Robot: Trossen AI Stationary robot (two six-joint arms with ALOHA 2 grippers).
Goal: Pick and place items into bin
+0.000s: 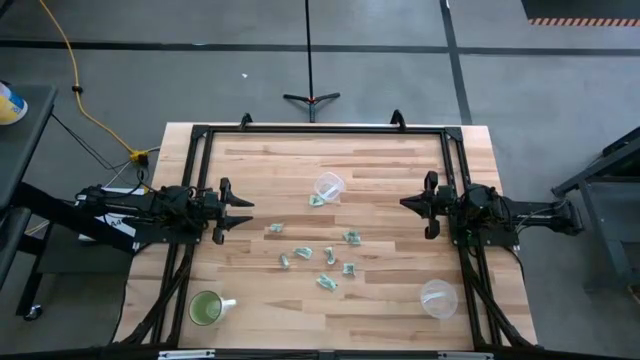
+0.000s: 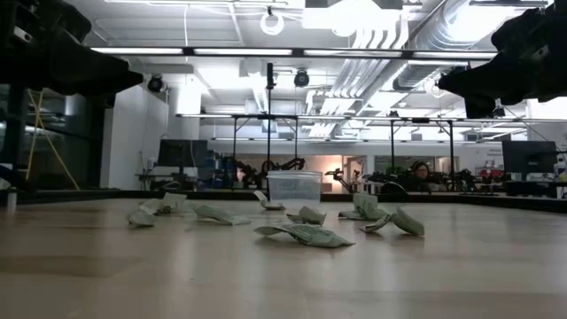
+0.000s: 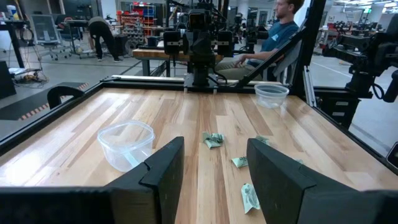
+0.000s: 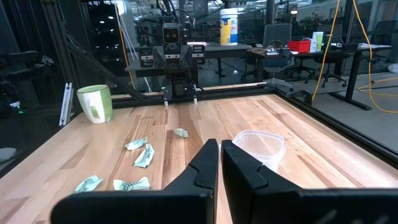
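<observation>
My left gripper (image 1: 243, 211): at the table's left edge, above the wood, fingers spread apart, holding nothing.
My right gripper (image 1: 410, 204): at the right edge, facing the left one, fingers pressed together, empty.
Scraps (image 1: 303, 253): small green-and-white pieces scattered on the table (image 1: 380, 300) between my two arms, one just beside the tub.
Tub (image 1: 328, 186): clear plastic, toward the far side, near the middle.
Bowl (image 1: 438, 297): clear, near corner on my right.
Mug (image 1: 207, 308): green, near corner on my left.
</observation>
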